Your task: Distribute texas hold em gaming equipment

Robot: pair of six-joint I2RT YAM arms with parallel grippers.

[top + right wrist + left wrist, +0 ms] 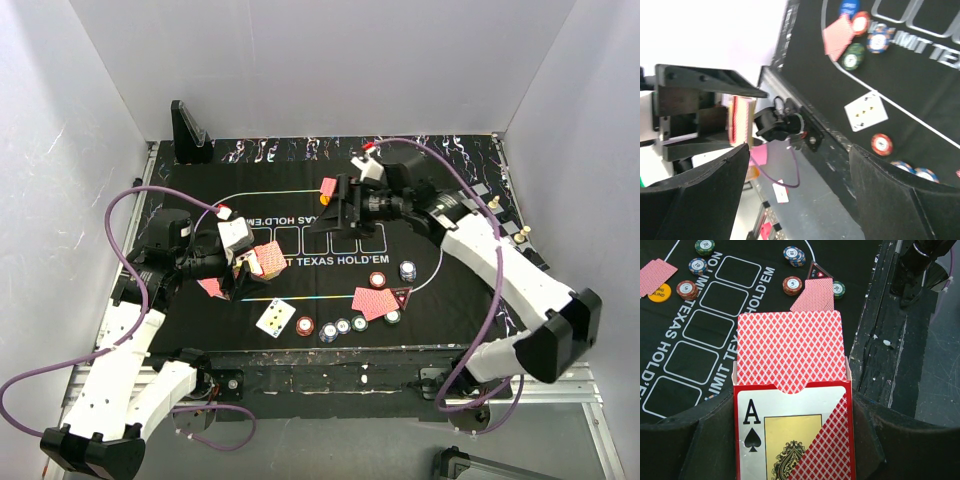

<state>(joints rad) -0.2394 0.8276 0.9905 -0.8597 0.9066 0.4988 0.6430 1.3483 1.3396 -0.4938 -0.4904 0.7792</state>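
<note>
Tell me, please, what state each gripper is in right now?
Left gripper: shut on the red cardboard playing-card box.
Right gripper: open, empty.

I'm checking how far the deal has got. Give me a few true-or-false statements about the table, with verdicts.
1. The left gripper holds the card box. True.
2. The right gripper grips a chip. False: its jaws stand open with nothing between them.
3. One face-up card lies on the mat. True.
4. The marker lies beside the face-up card. False: it lies against the red-backed cards, apart from the face-up one.
</note>
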